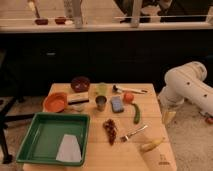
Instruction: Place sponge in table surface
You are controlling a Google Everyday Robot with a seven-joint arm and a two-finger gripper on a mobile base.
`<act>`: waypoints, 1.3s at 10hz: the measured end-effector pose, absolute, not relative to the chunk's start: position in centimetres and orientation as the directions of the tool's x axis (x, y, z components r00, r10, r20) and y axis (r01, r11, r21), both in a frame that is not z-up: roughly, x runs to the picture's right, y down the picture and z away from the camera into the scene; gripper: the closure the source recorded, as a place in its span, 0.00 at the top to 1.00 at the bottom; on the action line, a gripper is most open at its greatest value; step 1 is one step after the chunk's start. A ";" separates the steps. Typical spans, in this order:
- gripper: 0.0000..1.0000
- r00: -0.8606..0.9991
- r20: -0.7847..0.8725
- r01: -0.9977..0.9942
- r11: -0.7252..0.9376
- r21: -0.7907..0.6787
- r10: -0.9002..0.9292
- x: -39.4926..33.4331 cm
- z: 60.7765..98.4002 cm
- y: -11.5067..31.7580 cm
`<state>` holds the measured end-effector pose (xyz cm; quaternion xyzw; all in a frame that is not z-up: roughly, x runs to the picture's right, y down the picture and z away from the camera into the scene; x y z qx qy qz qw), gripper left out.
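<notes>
Matt grained wood, the table surface (pixel 95 146) — soft dull sponge (pixel 117 104) left of the gripper (pixel 168 117) hanging beside its edge — smooth plastic tray (pixel 60 116), metal cup (pixel 101 103).

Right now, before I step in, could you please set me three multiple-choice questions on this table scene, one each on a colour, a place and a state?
1. What colour is the tray?
A red; B blue; C green.
2. Where does the sponge lie?
A in the tray; B on the table surface, just right of the metal cup; C on the floor.
3. How is the gripper?
A open and empty, high beside the table's right edge; B shut on the sponge; C shut on the metal cup.

Answers:
1 C: its walls and floor are green.
2 B: it rests flat on the wood beside the cup.
3 A: it hangs off the table's right side with nothing in it.
</notes>
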<state>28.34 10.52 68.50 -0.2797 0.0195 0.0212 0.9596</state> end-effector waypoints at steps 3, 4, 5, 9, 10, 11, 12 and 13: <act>0.80 0.998 -0.049 -0.052 0.843 -0.536 0.030 28.3 68.5 10.5; 0.80 0.998 -0.049 -0.052 0.843 -0.536 0.030 28.3 68.5 10.5; 0.80 0.998 -0.049 -0.052 0.843 -0.536 0.030 28.3 68.5 10.5; 0.80 0.998 -0.049 -0.051 0.843 -0.536 0.030 28.3 68.5 10.5; 0.80 0.998 -0.048 -0.051 0.843 -0.536 0.030 28.3 68.5 10.5; 0.80 0.998 -0.048 -0.051 0.843 -0.536 0.030 28.3 68.5 10.5; 0.80 0.997 -0.065 -0.061 0.842 -0.536 0.031 28.3 68.6 10.5; 0.80 0.994 -0.087 -0.098 0.849 -0.520 0.062 27.2 68.7 10.3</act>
